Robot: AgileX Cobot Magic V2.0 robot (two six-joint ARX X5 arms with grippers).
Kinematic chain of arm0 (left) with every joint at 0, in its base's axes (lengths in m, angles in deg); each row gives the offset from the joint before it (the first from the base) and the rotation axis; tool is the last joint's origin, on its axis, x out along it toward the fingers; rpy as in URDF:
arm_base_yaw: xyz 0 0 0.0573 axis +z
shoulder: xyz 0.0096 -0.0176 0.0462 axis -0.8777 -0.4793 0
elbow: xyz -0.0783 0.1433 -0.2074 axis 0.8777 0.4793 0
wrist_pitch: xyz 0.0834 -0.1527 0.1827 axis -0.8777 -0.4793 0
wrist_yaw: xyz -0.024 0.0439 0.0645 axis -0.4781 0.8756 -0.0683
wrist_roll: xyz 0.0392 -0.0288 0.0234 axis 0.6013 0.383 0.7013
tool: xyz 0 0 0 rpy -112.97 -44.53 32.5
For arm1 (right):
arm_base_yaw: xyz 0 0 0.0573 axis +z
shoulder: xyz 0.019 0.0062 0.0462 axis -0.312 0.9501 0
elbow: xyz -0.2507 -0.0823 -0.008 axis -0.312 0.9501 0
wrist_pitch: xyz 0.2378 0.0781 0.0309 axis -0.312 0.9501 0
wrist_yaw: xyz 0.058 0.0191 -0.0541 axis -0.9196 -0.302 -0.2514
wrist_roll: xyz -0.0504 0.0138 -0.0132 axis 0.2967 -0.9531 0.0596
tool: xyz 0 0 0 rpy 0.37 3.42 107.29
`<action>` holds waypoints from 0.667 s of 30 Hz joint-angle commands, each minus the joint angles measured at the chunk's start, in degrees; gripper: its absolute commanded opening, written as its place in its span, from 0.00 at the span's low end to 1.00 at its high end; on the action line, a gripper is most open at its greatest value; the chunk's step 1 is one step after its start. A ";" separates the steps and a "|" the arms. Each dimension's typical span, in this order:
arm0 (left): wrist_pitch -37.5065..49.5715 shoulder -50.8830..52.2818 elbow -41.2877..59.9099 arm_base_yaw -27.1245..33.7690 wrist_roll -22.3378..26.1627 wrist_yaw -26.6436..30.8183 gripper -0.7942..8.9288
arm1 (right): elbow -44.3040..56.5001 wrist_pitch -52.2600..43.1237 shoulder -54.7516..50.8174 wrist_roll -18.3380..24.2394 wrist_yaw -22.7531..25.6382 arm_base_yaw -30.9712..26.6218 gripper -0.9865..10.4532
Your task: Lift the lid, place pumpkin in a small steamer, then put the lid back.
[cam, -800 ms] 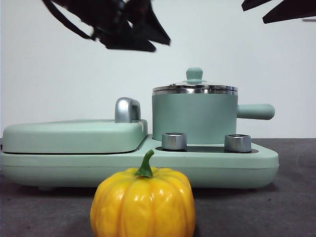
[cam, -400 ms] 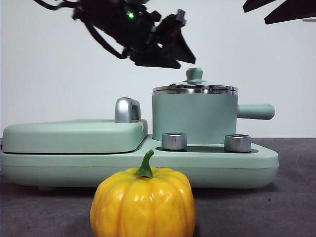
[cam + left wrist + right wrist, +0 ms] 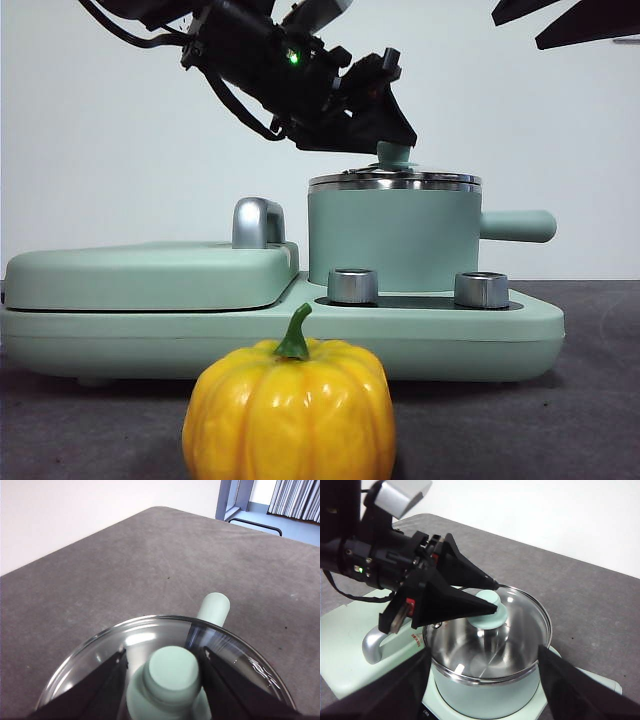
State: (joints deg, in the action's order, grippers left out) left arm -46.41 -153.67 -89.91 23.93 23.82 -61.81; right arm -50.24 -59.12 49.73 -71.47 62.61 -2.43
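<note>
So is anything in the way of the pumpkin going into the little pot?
Yes. The lid sits on the small steamer, covering its opening. The left gripper has its jaws open on either side of the lid's knob. The pumpkin sits on the table in front.

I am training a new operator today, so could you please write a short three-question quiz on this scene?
1. True or false: the lid sits on the small steamer.
2. Which pincer straddles the lid's knob: A) left pincer, B) right pincer?
3. Fill in: the pumpkin stands on the table in front of the ____ unit.

Key: 1 true. 2 A; its jaws are open either side of the knob, while the right pincer waits above the steamer. 3 grill.
</note>
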 commanded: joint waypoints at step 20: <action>-0.33 -1.55 -1.22 -0.94 0.50 0.17 0.19 | -1.11 -0.31 0.22 -0.63 -0.11 0.26 0.38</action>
State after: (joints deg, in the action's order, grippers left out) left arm -47.21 -153.96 -89.91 23.58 23.89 -61.83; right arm -50.24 -59.08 49.73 -71.47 62.59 -2.43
